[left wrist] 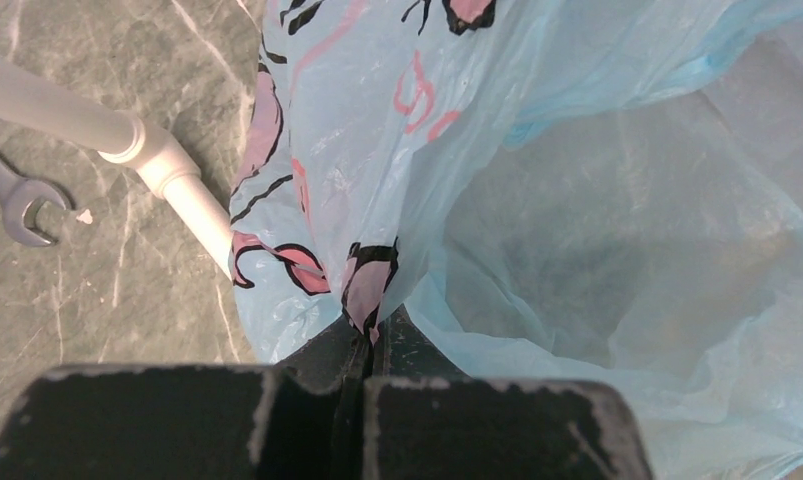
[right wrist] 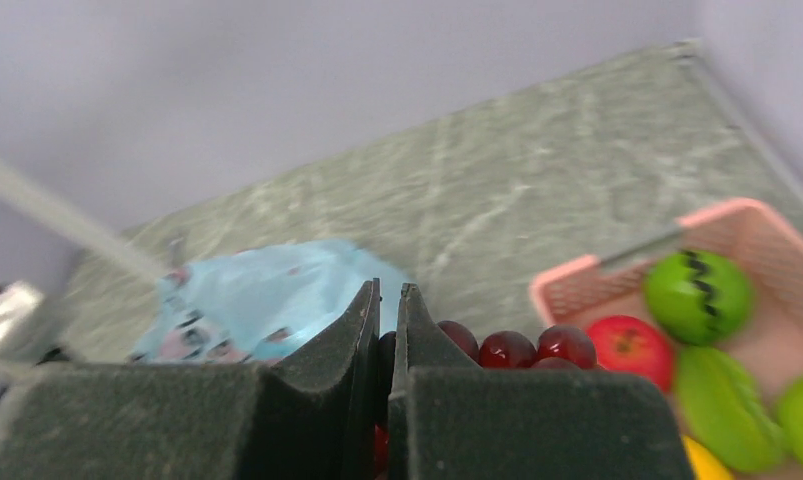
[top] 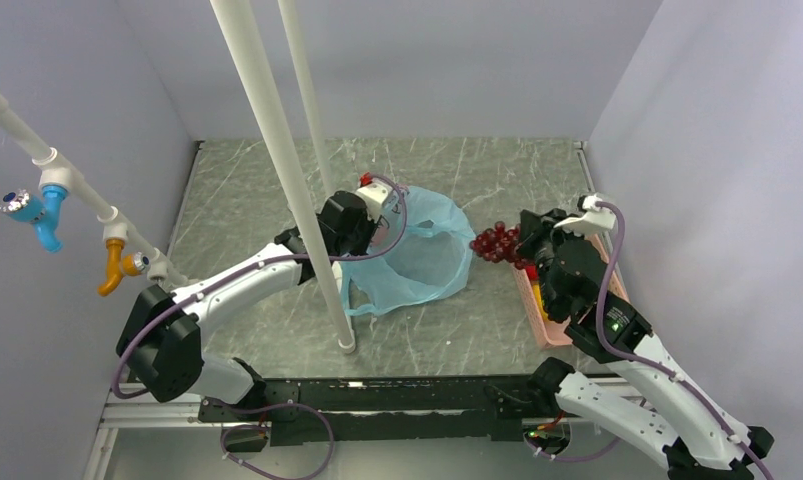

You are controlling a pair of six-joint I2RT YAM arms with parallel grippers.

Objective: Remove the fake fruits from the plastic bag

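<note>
The light blue plastic bag [top: 424, 255] lies open at mid table. My left gripper [top: 369, 232] is shut on its left rim and holds the mouth up; in the left wrist view the film [left wrist: 537, 150] is pinched between the jaws [left wrist: 369, 335], and the bag's inside shows no fruit. My right gripper [top: 522, 243] is shut on the dark red grape bunch [top: 495, 242], held between the bag and the pink tray [top: 537, 315]. In the right wrist view the grapes [right wrist: 522, 347] bulge beside my fingertips [right wrist: 389, 300], with the bag [right wrist: 277, 300] beyond.
The pink tray [right wrist: 617, 275] at the right holds a red fruit [right wrist: 632, 348], green fruits [right wrist: 697, 296] and a yellow piece [right wrist: 705, 462]. Two white poles [top: 287, 170] stand near the left arm. A wrench [left wrist: 17, 200] lies on the table left of the bag.
</note>
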